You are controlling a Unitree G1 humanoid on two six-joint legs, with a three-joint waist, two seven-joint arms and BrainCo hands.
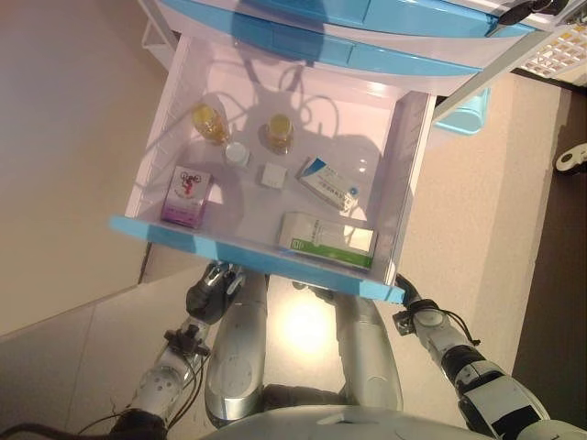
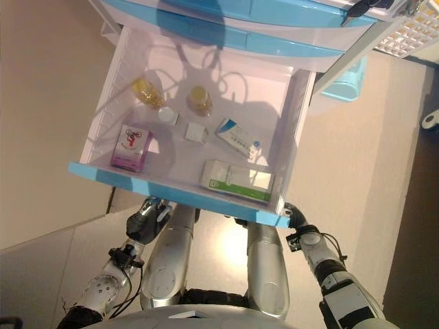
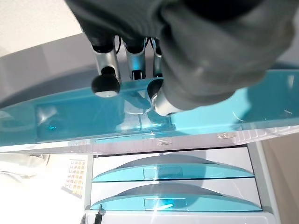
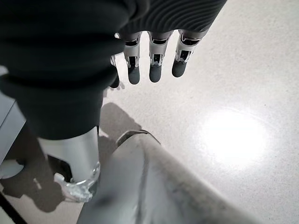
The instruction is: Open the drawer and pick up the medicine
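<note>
The drawer [image 1: 252, 257] with a blue front stands pulled out. Inside lie a pink box [image 1: 186, 196], a green-and-white box [image 1: 327, 240], a blue-and-white box [image 1: 328, 183], two amber bottles [image 1: 210, 122] [image 1: 280, 131], a white cap [image 1: 238, 154] and a small white box [image 1: 272, 175]. My left hand [image 1: 213, 291] is just under the front's left part. In the left wrist view its fingers [image 3: 105, 84] curl at the front's edge and the thumb rests on the blue face [image 3: 60, 121]. My right hand [image 4: 154, 65] hangs with straight fingers over the floor, below the front's right corner.
Shut blue-fronted drawers [image 1: 367, 55] sit above the open one, and they also show in the left wrist view [image 3: 173, 172]. A white crate [image 1: 561, 50], a light blue bin [image 1: 468, 110] and a caster wheel [image 1: 570, 160] stand to the right. A beige wall runs on the left.
</note>
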